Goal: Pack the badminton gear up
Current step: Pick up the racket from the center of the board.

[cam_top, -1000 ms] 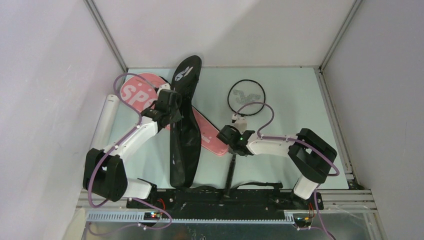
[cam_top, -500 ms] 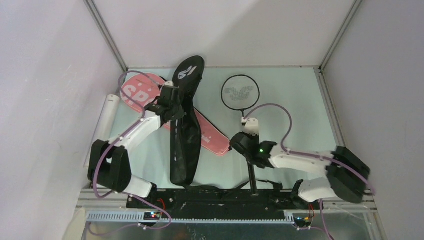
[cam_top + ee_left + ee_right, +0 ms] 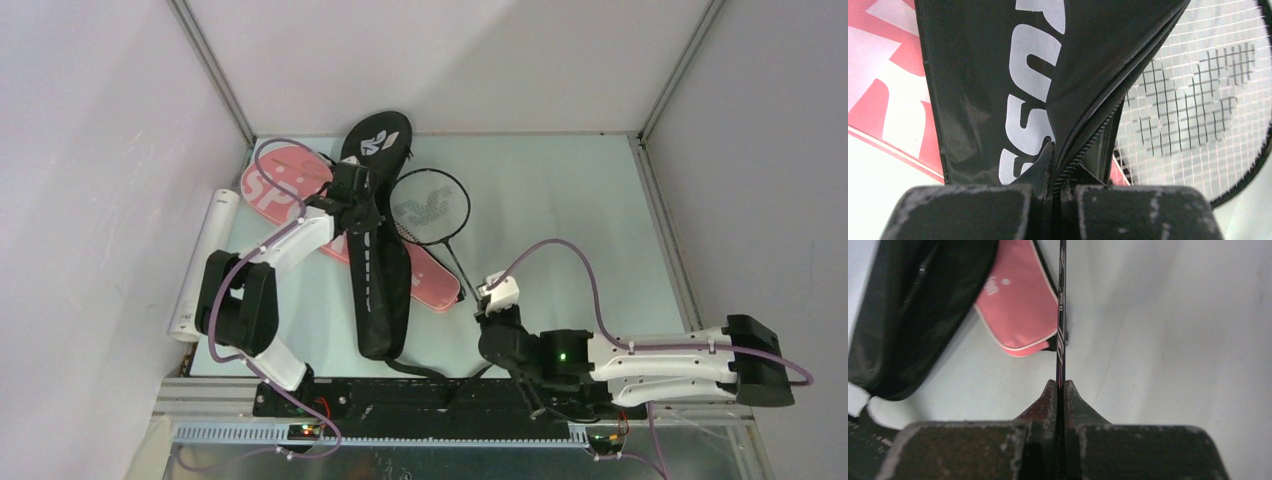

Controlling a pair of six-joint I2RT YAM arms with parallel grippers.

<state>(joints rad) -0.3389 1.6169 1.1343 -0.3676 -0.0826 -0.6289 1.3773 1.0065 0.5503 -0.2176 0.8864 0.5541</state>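
Note:
The black "CROSSWAY" bag (image 3: 378,255) lies lengthwise across the pink "SPORT" bag (image 3: 280,185). My left gripper (image 3: 357,207) is shut on the black bag's zipped edge (image 3: 1083,145) and holds it lifted. My right gripper (image 3: 492,318) is shut on the thin shaft (image 3: 1061,320) of a black racket. That racket's head (image 3: 430,207) lies beside the bag's raised edge and fills the right of the left wrist view (image 3: 1198,100). A translucent white tube (image 3: 203,265) lies along the left wall. No pink rackets or shuttlecocks show.
The pink bag's lower end (image 3: 1020,310) shows left of the racket shaft. The enclosure walls stand close on three sides. The black base rail (image 3: 440,395) runs along the near edge, with the racket's handle end over it.
My right arm has swung back and right, drawing the racket so its head moved left to the black bag's opened edge. My left gripper shifted up the bag, still gripping it.

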